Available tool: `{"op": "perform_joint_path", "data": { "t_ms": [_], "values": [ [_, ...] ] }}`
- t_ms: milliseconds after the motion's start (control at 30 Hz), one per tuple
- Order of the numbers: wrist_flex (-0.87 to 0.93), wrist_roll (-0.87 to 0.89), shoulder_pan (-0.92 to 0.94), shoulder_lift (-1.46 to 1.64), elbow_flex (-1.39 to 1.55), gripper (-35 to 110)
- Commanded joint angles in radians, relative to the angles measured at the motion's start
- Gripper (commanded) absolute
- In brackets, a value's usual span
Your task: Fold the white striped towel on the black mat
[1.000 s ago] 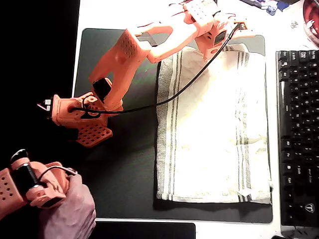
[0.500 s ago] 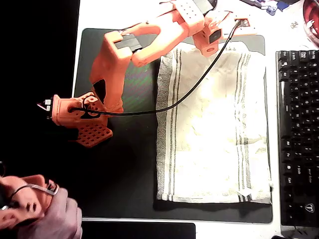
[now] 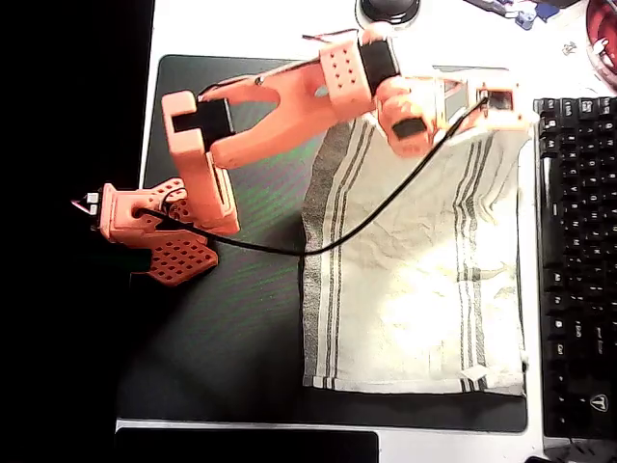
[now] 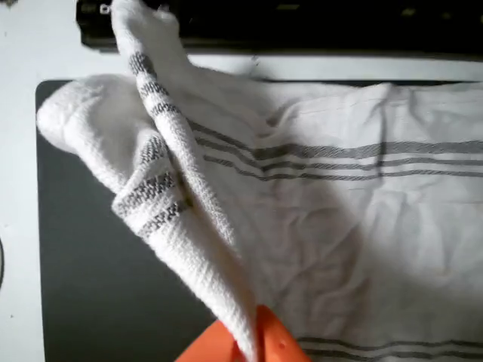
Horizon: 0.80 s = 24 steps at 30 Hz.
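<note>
The white striped towel (image 3: 415,280) is a cream-white cloth with thin grey stripes grouped along its left and right sides in the overhead view, faintly creased all over, and it lies spread on the right part of the black mat (image 3: 241,328). Its near edge runs roughly parallel to the mat's near border and just inside it, while its right edge reaches the mat's right border, just beside the black keyboard (image 3: 576,251). The towel's far edge is lifted off the mat: in the wrist view the cloth (image 4: 173,196) rises in a folded ridge, the stripes bending along the raised fold, and narrows down into the orange tool (image 4: 245,339), whose two fingers are pressed together on the fabric, pinching the middle of that edge. In the overhead view the tool (image 3: 496,108) sits above the far right part of the mat, with the orange arm (image 3: 289,101) stretching across the mat's far edge from its base on the left. A black cable (image 3: 371,212) hangs from the wrist across the towel's far left part to the base. The left part of the mat between base and towel is bare dark surface; white tabletop (image 3: 251,24) shows beyond the mat's far edge.
</note>
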Motion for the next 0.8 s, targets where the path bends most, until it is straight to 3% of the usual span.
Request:
{"op": "perform_joint_path", "data": {
  "t_ms": [0,433,767],
  "values": [
    [0.015,-0.058,0.100,0.087,0.009,0],
    [-0.155,-0.342,0.571,0.041,0.143,0],
    [-0.514,-0.545,0.781,-0.098,0.318,0]
  ]
}}
